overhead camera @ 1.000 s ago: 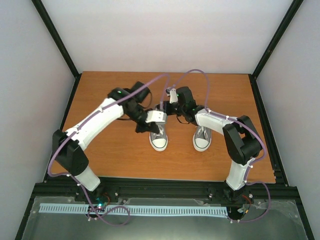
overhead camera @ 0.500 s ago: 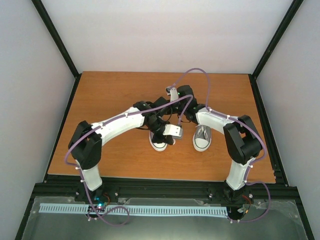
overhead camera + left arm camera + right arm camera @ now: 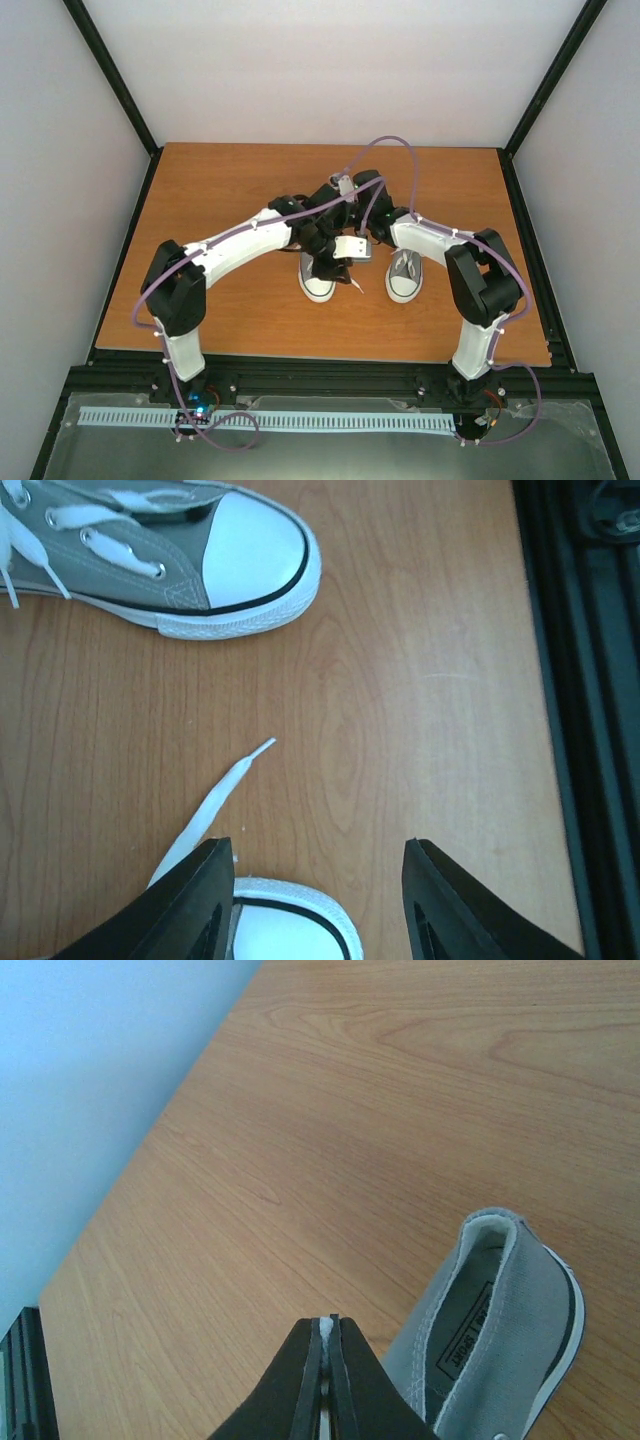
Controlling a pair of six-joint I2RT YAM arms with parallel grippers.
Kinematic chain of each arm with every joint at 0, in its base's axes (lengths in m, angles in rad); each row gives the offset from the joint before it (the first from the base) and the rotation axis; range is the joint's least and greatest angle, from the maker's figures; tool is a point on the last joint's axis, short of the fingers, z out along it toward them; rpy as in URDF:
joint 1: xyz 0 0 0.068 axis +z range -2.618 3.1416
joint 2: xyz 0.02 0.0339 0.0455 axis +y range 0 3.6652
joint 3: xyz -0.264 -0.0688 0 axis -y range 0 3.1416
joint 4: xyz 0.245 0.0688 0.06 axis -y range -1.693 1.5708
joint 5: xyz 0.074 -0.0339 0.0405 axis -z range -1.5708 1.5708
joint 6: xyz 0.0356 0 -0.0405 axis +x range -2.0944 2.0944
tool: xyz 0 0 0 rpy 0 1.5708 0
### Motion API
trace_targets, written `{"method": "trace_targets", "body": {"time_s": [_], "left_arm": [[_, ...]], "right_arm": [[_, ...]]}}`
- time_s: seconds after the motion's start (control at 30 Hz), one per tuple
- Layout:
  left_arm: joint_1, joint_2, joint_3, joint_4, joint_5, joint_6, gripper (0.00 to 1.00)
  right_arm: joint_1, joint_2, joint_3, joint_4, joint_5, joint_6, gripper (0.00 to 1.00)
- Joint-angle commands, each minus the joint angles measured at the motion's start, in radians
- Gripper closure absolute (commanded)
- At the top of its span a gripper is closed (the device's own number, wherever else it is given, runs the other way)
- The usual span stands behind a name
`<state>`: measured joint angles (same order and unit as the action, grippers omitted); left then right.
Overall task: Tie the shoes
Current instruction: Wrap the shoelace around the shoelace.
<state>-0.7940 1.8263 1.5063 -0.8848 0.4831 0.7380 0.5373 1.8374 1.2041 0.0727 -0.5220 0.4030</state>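
The shoes are two grey sneakers with white toe caps, standing side by side with toes toward the near edge: the left shoe [image 3: 318,283] and the right shoe [image 3: 404,277]. My left gripper [image 3: 318,848] hangs open just above the left shoe's toe cap [image 3: 285,925], with nothing between its fingers. A loose white lace end [image 3: 215,798] lies flat on the wood beside that toe. The right shoe [image 3: 190,550] shows at the top of the left wrist view. My right gripper [image 3: 327,1322] is shut on a white lace [image 3: 325,1330], behind a shoe's heel opening [image 3: 495,1330].
The wooden table [image 3: 220,200] has a black frame rail [image 3: 590,680] along its near edge, close to the shoes' toes. White walls stand on three sides. The left arm [image 3: 250,240] crosses over the left shoe and hides the right gripper in the top view.
The left arm has swung right across the left shoe toward its toe. Its gripper has opened and the lace end now lies on the table. The right arm has stayed put.
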Motion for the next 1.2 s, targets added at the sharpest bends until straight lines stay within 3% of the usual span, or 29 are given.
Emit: {"method": "trace_targets", "body": {"time_s": [0.0, 0.17, 0.23, 0.33, 0.47, 0.57, 0.77, 0.93, 1.17], "left_arm": [[0.029, -0.105, 0.084, -0.147, 0.060, 0.034, 0.51], [0.280, -0.194, 0.076, -0.156, 0.200, 0.091, 0.53], [0.392, -0.214, 0.003, -0.052, 0.228, 0.080, 0.55], [0.480, -0.213, -0.167, 0.255, 0.177, 0.017, 0.58], [0.486, -0.183, -0.363, 0.515, 0.116, 0.053, 0.53], [0.485, -0.144, -0.391, 0.576, 0.145, 0.075, 0.50], [0.484, 0.006, -0.248, 0.490, 0.223, -0.005, 0.48], [0.476, 0.012, -0.231, 0.443, 0.302, 0.033, 0.45], [0.450, 0.089, -0.154, 0.456, 0.272, -0.055, 0.50]], "right_arm": [[-0.004, 0.032, 0.036, 0.009, -0.028, -0.022, 0.97], [-0.005, 0.044, 0.050, 0.006, -0.048, -0.024, 0.97], [-0.005, 0.050, 0.056, 0.004, -0.059, -0.025, 0.97], [-0.005, 0.062, 0.068, 0.002, -0.080, -0.026, 0.97], [-0.002, 0.073, 0.086, 0.002, -0.108, -0.027, 0.97], [0.000, 0.080, 0.096, -0.002, -0.117, -0.028, 0.97], [0.004, 0.083, 0.111, -0.005, -0.115, -0.028, 0.94], [0.004, 0.089, 0.119, -0.014, -0.116, -0.029, 0.94], [0.006, 0.085, 0.120, 0.008, -0.115, 0.001, 0.94]]}}
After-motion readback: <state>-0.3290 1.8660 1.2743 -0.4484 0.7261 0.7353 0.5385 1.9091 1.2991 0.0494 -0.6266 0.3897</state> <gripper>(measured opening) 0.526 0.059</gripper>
